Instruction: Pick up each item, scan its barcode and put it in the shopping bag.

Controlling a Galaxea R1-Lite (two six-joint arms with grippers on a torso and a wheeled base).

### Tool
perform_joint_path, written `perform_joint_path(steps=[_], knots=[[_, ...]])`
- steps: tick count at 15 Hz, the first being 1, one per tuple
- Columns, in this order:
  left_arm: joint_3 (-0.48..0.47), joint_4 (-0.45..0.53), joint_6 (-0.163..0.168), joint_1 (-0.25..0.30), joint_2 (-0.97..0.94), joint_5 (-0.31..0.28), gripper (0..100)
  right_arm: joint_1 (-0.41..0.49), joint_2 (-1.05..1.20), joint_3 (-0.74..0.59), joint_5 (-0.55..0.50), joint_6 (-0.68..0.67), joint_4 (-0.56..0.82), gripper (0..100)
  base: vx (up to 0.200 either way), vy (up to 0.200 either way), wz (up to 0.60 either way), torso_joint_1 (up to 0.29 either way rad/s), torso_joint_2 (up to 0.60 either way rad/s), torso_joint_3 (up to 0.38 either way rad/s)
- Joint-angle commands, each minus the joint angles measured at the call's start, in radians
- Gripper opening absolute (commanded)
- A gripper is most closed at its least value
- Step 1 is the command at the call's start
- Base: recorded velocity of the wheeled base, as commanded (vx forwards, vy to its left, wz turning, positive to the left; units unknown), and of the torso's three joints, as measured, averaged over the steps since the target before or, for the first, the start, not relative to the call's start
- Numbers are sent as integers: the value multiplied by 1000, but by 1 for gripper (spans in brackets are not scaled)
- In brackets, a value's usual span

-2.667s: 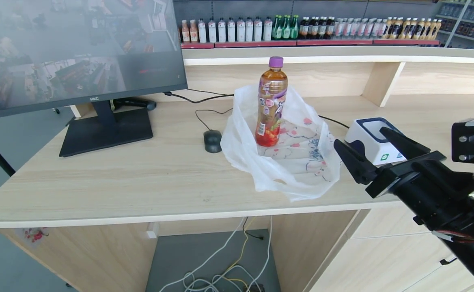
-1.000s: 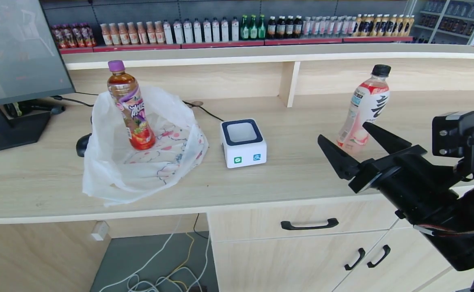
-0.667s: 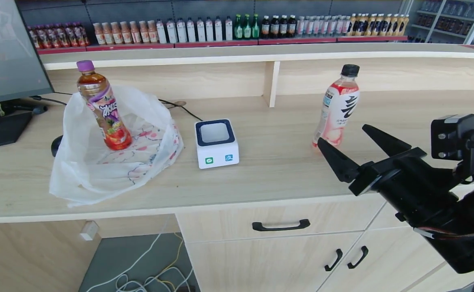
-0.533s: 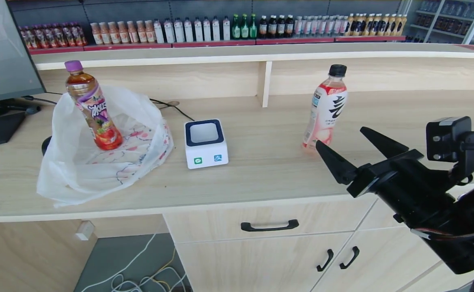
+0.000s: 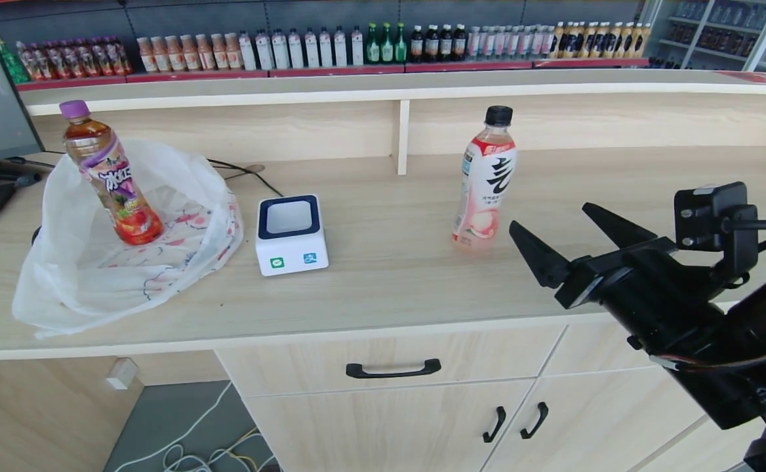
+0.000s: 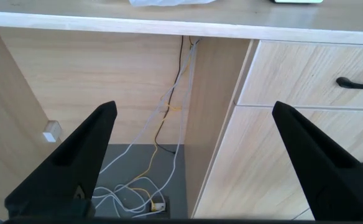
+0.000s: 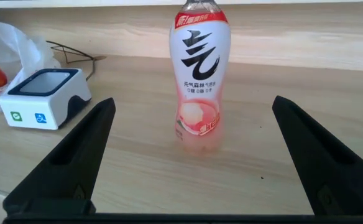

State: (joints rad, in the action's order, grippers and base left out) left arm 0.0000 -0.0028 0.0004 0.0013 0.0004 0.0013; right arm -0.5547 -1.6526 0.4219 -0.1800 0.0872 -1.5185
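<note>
The counter (image 5: 383,288) is pale wood grain, smooth and matt. The shopping bag (image 5: 81,282) at its left end is thin, crinkled, translucent plastic. The tea bottle (image 5: 111,180) and the pink bottle (image 5: 486,180) are clear glossy plastic with shiny printed sleeves. The scanner (image 5: 291,236) is smooth white plastic; the right gripper (image 5: 550,216) is matt black.

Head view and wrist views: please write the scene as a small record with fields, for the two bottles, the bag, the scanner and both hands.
pink bottle: upright on the counter, black cap, not held
tea bottle: upright in the open shopping bag, purple cap
scanner: white box, between the shopping bag and the pink bottle
right hand: open, empty, facing the pink bottle, apart from it
left hand: open, empty, about level with the counter top
</note>
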Motion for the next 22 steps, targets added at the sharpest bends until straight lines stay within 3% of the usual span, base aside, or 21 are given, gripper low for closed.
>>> perform_joint_path(steps=[1, 6, 10, 22], knots=[[0, 0, 0, 0, 0, 0, 100, -2, 0, 106, -1, 0, 112, 100, 0, 0, 0, 0, 0, 0], [0, 0, 0, 0, 0, 0, 100, 27, -61, 327, -1, -4, 330, 100, 0, 0, 0, 0, 0, 0], [0, 0, 0, 0, 0, 0, 100, 30, -158, 457, -1, -4, 340, 100, 0, 0, 0, 0, 0, 0], [0, 0, 0, 0, 0, 0, 100, 36, -266, 558, 7, -6, 340, 100, 0, 0, 0, 0, 0, 0]])
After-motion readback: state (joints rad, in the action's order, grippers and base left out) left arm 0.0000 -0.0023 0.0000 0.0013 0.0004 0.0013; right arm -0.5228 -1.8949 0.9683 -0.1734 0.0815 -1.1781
